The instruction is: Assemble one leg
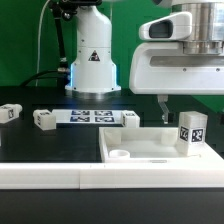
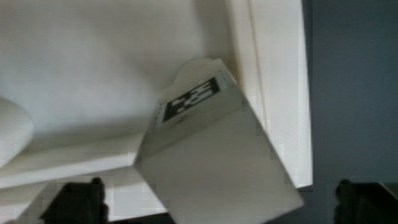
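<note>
One leg [image 1: 192,135], a small white block with a black-and-white tag, stands upright in the corner of the large white panel [image 1: 150,148] at the exterior view's right. My gripper [image 1: 183,110] hangs just above it, open, with one dark finger [image 1: 163,106] showing beside the leg. In the wrist view the leg [image 2: 214,150] stands against the panel's raised rim [image 2: 267,60], tag on one side. The two fingertips [image 2: 80,200] stand apart on either side of the leg with gaps showing, so the gripper [image 2: 222,205] holds nothing.
Three more legs lie on the black table: one [image 1: 10,113] at the far left, one [image 1: 43,120] beside it, one [image 1: 130,118] near the marker board [image 1: 90,117]. The panel has a round hole [image 1: 120,155] near its front corner. The robot base [image 1: 92,60] stands behind.
</note>
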`<act>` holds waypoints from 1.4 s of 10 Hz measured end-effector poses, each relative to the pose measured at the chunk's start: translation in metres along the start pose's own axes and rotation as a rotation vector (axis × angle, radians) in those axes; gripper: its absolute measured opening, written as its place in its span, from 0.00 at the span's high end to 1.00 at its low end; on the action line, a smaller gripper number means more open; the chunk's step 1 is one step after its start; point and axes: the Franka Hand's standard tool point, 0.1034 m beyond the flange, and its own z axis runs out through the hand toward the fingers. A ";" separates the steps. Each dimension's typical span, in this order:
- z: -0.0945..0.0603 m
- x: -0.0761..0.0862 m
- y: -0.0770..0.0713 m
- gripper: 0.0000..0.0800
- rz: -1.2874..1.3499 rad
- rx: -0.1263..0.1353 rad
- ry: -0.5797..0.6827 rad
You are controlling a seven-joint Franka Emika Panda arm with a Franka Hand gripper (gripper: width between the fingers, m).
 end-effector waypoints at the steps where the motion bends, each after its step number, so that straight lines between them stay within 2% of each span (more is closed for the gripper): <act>1: 0.000 -0.001 0.000 0.19 -0.064 -0.002 -0.004; 5: 0.002 -0.002 0.006 0.22 -0.124 -0.003 -0.017; 7: 0.002 -0.002 0.006 0.64 -0.124 -0.003 -0.015; 10: 0.002 -0.002 0.007 0.64 -0.105 -0.003 -0.015; 13: 0.002 -0.001 0.012 0.64 0.207 0.030 -0.024; 14: 0.003 -0.002 0.011 0.64 0.319 0.033 -0.024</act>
